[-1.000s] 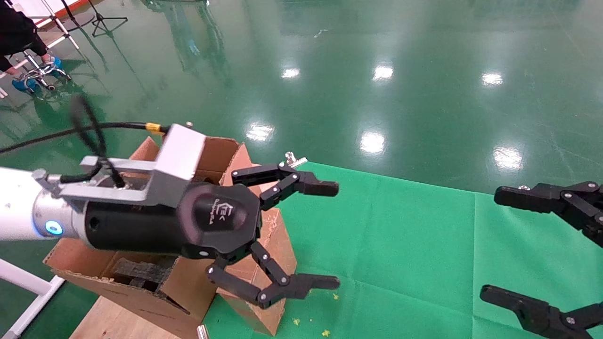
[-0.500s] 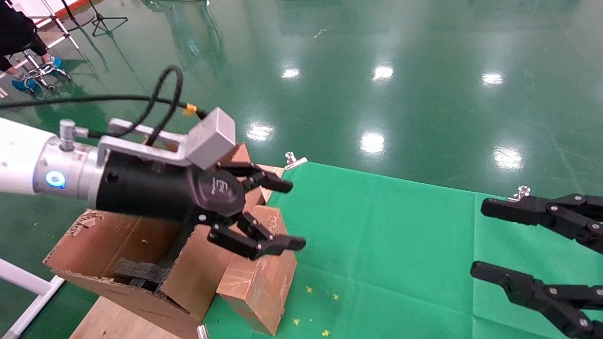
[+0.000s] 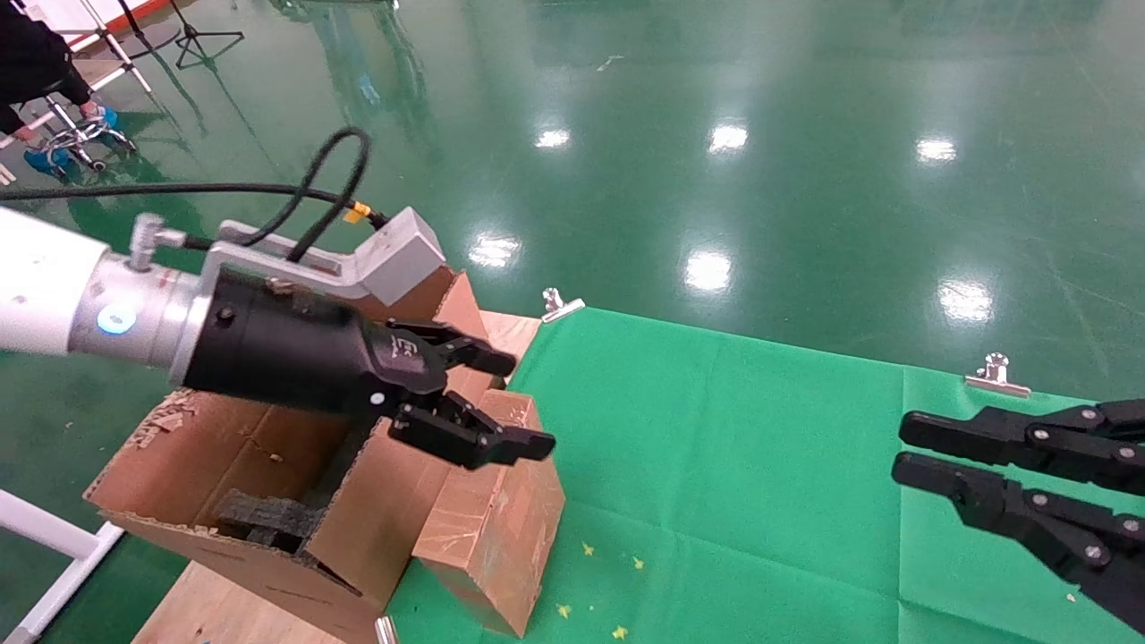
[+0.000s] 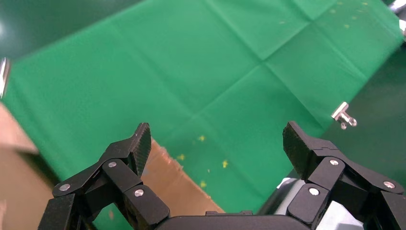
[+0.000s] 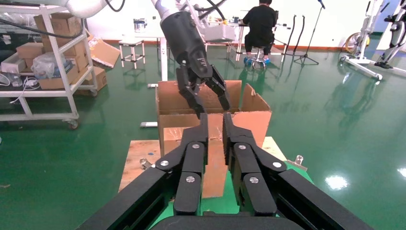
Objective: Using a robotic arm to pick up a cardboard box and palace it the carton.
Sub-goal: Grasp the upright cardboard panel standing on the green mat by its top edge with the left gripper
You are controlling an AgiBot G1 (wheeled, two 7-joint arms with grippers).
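Note:
The cardboard box is small, brown and taped. It stands tilted on the green cloth, leaning against the carton. The carton's flaps stand up and black foam lies inside. The white robotic arm reaches in from the left. Its left gripper hovers open and empty just above the box's top edge. In the left wrist view the open gripper has the box below it. My right gripper hangs over the cloth at the right, nearly closed on nothing, also in its own view.
A green cloth covers the table, held by metal clips. A wooden board lies under the carton. Yellow crumbs dot the cloth. A seated person is far off at the back left.
The left gripper has drawn back left and down over the box's top, its fingers still wide open. The right gripper's fingers have closed together from wide open.

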